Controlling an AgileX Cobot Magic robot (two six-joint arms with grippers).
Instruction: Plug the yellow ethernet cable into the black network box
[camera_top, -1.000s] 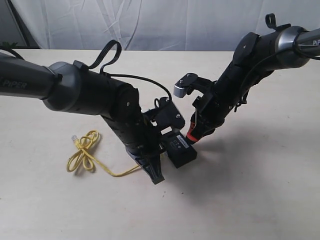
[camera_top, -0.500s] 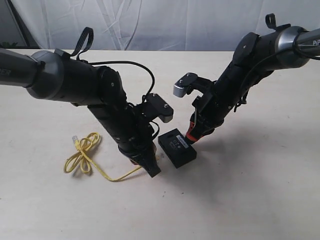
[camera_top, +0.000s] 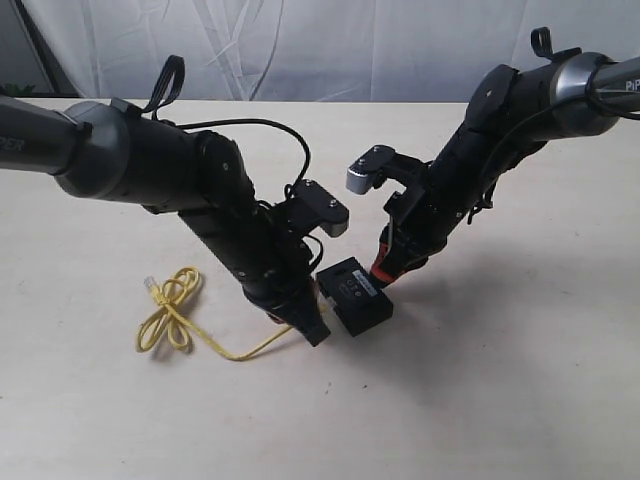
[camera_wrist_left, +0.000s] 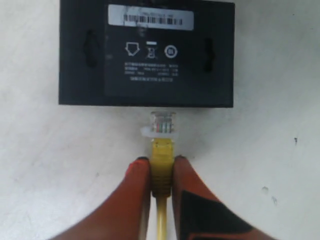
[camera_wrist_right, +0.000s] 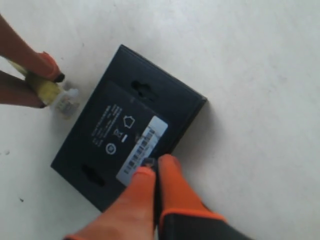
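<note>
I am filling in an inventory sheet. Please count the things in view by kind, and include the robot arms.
yellow ethernet cable: 1
black network box: 1
robot arms: 2 (left arm, right arm)
Total: 4

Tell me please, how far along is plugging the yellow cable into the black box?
Done: the left gripper is shut on the yellow ethernet cable right behind its clear plug. In hand: the plug points at the side of the black network box, just outside it, while the shut right gripper rests on the box's edge, apparently steadying it. Remaining: pushing the plug into a port.
</note>
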